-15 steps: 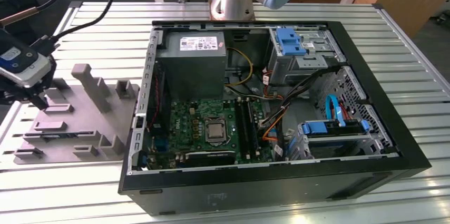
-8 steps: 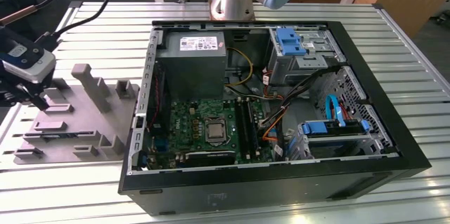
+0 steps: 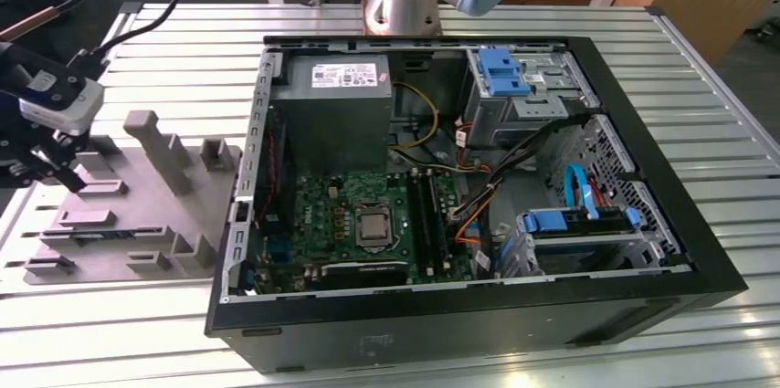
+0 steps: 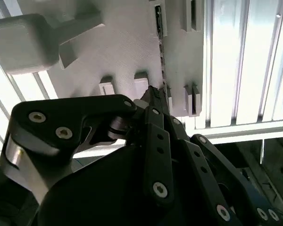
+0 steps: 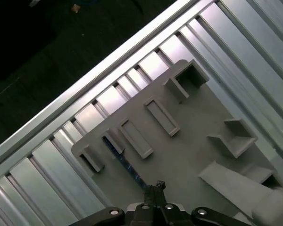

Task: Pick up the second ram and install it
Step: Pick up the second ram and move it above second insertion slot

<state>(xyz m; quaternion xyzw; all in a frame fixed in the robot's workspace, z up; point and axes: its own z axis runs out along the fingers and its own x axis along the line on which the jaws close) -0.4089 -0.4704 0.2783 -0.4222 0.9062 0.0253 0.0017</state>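
Black linkages of the hand (image 4: pixel 153 92) lie closest to the lens in the second wrist view. Its fingertips appear pressed together, with nothing visible between them. Just beyond the tips, the second ram (image 4: pixel 162 61) stands on edge in a slot of the grey tray (image 4: pixel 118 47), not yet lifted. In the first wrist view the hand (image 5: pixel 155 185) lines up with the near end of the second ram (image 5: pixel 125 162). In the exterior view the hand (image 3: pixel 61 173) is poised over the tray (image 3: pixel 134 224) on the slatted table (image 3: pixel 122 333), well apart from the open computer case (image 3: pixel 488 315) and its black memory slots (image 3: pixel 426 214). Step judged: approach for pick-up. A grasp would call for parted fingers centred across the thin board.
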